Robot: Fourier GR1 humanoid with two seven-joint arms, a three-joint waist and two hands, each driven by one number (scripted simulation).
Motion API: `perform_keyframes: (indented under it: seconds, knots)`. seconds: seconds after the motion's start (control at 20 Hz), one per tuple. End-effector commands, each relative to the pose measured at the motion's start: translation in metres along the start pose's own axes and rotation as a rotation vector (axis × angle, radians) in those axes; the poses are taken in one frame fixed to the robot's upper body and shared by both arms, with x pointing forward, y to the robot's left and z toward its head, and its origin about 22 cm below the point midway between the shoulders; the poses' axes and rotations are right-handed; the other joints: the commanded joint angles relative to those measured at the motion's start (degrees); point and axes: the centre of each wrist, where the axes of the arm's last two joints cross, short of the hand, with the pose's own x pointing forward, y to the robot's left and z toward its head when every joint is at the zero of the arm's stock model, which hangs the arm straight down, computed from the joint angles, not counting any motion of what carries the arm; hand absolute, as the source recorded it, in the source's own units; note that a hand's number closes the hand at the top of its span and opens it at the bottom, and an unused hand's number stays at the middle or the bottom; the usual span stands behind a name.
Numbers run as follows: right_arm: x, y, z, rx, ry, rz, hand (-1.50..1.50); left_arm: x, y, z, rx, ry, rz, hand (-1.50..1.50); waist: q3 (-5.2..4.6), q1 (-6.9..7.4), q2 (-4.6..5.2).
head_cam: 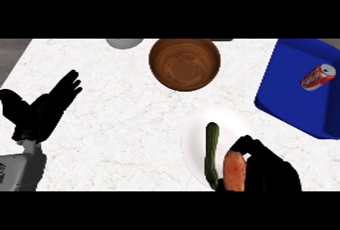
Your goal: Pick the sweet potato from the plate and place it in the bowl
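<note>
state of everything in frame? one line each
sweet potato: on plate, right robot hand curled round it
cucumber: lying on plate
white plate: on counter
wooden bowl: upright, empty
soda can: on its side in blue bin
left robot hand: open, resting
right robot hand: shut

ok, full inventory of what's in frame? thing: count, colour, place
bowl: 1, brown wood, top centre, empty
plate: 1, white, lower right of centre
cucumber: 1, green, on plate, left of sweet potato
sweet potato: 1, orange, on plate, under right hand
bin: 1, blue, right edge
can: 1, red, lying in bin
grey object: 1, top edge, cut off, cannot tell what
counter: 1, white marble
left hand: black, open, resting at left
right hand: black, curled round sweet potato
</note>
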Motion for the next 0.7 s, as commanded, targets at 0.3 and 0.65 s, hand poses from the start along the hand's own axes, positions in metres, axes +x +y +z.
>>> perform_keyframes:
  seconds: [0.3,0.65]
  knots:
    - [0.036,-0.041,0.004,-0.084,0.066,0.127,1.50,0.004,-0.006,-0.003,0.005,-0.017,0.000,0.00,-0.19,1.20,0.22]
    - [0.070,-0.066,-0.024,-0.100,0.019,-0.058,1.50,0.009,-0.010,-0.008,-0.034,-0.013,-0.021,0.00,-0.12,2.24,0.36]
